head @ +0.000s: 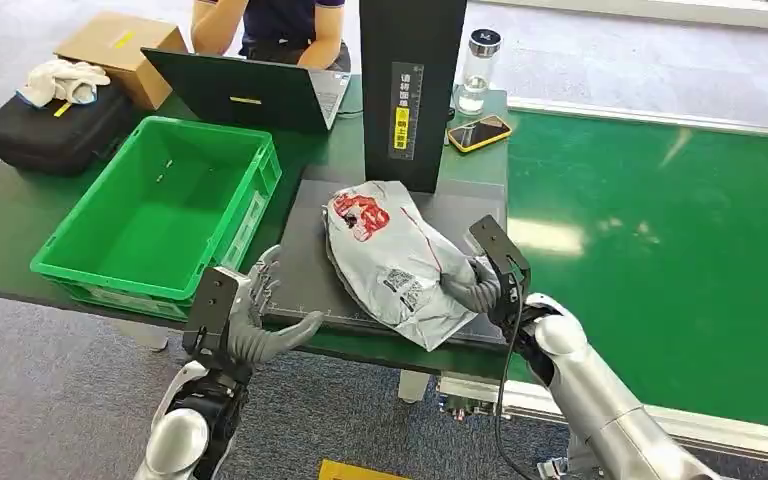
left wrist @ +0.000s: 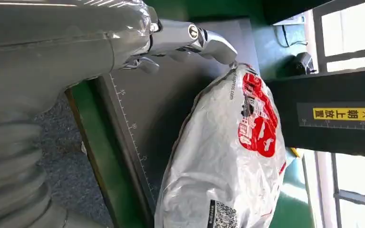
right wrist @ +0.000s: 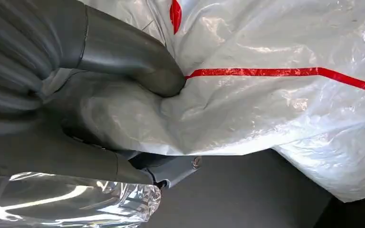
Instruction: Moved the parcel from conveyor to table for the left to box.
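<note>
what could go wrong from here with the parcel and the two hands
1. The parcel hangs over the front edge of the grey platform; if the right hand lets go carelessly, it might slide off to the floor.
2. The right hand pinches only soft plastic wrap, so the bag could stretch, tear or slip.
3. The left hand is open beside the platform's edge, not touching the parcel; reaching in, it may catch that edge or nudge the green crate.
</note>
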Robot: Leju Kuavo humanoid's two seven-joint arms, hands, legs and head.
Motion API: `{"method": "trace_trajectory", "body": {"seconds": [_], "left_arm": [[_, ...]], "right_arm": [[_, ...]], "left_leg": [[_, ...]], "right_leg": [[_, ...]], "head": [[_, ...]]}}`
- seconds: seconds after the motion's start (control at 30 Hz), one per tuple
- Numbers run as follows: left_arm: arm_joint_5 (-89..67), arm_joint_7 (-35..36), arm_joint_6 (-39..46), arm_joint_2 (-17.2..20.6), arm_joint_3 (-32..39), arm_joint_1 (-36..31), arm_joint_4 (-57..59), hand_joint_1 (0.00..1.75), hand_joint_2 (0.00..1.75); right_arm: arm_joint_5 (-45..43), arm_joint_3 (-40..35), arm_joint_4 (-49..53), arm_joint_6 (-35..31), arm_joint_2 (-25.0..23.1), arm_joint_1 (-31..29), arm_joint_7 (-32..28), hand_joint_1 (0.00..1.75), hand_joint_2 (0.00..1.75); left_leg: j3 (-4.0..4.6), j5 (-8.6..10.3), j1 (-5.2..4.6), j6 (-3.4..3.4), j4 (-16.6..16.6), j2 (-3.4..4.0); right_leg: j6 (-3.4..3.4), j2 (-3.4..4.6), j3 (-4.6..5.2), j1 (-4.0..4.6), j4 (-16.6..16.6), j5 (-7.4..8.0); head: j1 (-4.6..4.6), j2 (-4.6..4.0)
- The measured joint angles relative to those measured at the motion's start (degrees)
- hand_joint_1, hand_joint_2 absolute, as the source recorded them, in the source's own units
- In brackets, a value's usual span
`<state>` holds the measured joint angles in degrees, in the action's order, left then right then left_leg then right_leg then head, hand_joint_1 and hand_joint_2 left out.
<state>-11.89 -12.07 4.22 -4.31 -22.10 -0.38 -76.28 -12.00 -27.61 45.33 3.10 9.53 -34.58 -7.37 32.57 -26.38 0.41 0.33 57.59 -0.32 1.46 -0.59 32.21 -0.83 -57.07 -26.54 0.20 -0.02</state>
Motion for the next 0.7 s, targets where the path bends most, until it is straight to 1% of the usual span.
{"method": "trace_trajectory", "body": {"seconds": [0.17, 0.2, 0.23, 0.43, 0.7], "left_arm": [[0.2, -0.1, 0.2, 0.1, -0.1, 0.0, 0.1, 0.00, 1.75], [0.2, -0.1, 0.2, 0.1, -0.1, -0.1, 0.2, 0.00, 1.75], [0.3, -0.1, 0.2, 0.1, -0.1, -0.1, 0.2, 0.00, 1.75], [0.8, -0.6, 0.6, 0.4, -0.6, -0.1, 0.6, 0.00, 1.75], [1.2, -0.9, 0.9, 0.7, -1.2, -0.3, 1.1, 0.00, 1.75]], "right_arm": [[-0.3, -0.1, 0.0, -0.2, 0.0, 0.1, 0.0, 1.75, 1.75], [-0.3, -0.2, 0.0, -0.3, 0.0, 0.2, 0.0, 1.29, 1.75], [-0.3, -0.3, 0.0, -0.4, 0.0, 0.3, 0.0, 0.00, 1.75], [-1.2, -0.8, 0.0, -2.4, 0.0, 1.0, 0.1, 0.00, 1.75], [-1.7, -0.8, 0.2, -3.5, 0.1, 0.9, 0.0, 0.00, 1.75]], "left_leg": [[0.00, 0.00, 0.00, 0.00, 0.0, 0.00], [0.00, 0.00, 0.00, 0.00, 0.0, 0.00], [0.00, 0.00, 0.00, 0.00, 0.0, 0.00], [0.00, 0.00, 0.00, 0.00, 0.0, 0.00], [0.00, 0.00, 0.00, 0.00, 0.0, 0.00]], "right_leg": [[0.00, 0.00, 0.00, 0.00, 0.0, 0.00], [0.00, 0.00, 0.00, 0.00, 0.0, 0.00], [0.00, 0.00, 0.00, 0.00, 0.0, 0.00], [0.00, 0.00, 0.01, 0.00, 0.0, 0.00], [0.00, 0.01, 0.00, 0.00, 0.0, 0.00]], "head": [[0.00, -0.02], [0.00, 0.00], [0.00, 0.00], [0.00, 0.00], [0.00, 0.00]]}}
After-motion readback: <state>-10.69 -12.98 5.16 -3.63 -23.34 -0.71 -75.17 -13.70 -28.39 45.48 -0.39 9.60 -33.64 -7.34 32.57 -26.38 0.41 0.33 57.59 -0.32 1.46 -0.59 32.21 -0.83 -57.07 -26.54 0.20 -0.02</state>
